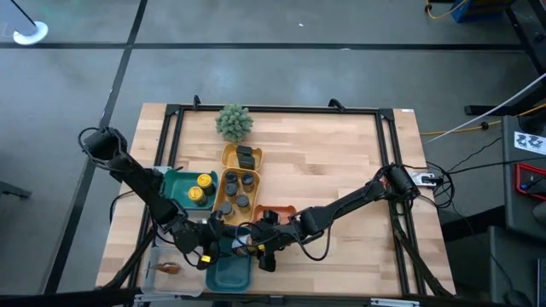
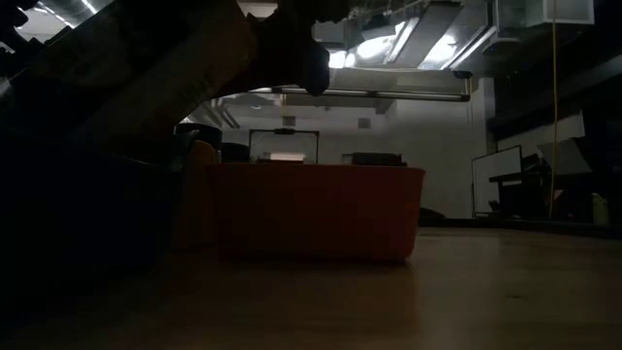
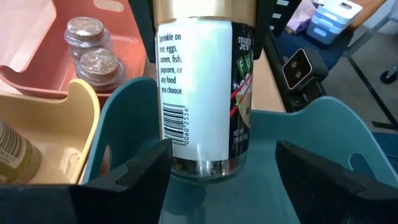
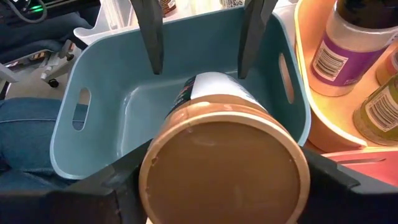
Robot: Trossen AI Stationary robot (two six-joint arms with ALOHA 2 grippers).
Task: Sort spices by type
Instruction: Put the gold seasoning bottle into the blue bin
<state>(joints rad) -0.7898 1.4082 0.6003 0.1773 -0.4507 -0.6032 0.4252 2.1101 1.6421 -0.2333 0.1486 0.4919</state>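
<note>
**Jar going to the left gripper**

The right gripper (image 4: 217, 180) has its fingers clamped on a white-labelled jar (image 3: 202, 87) with a gold cap (image 4: 224, 165), holding it over the teal tray (image 4: 93, 68) at the tabletop's near edge. In the left wrist view the jar's base is well above the tray floor, pointing toward the left gripper. The left gripper (image 3: 227, 165) waits above the tray with its fingers apart, 1 on each side of the jar's foot, not touching it.

The step in hand looks like passing this jar from the right gripper to the left. The next move likely calls for the right fingers to let go only once the left fingers have closed on the jar, then draw back. The left fingers stand close to the jar and could knock it.

The right wrist view shows the cap from above and the tray with no other jar visible in it. The left wrist view alone shows the label and 2 brown-topped jars (image 3: 93, 53) in the pink tray (image 3: 31, 56). The high view places both grippers side by side, with the yellow tray (image 1: 229, 153) of dark-capped jars behind. The low view is too dark to help.
</note>
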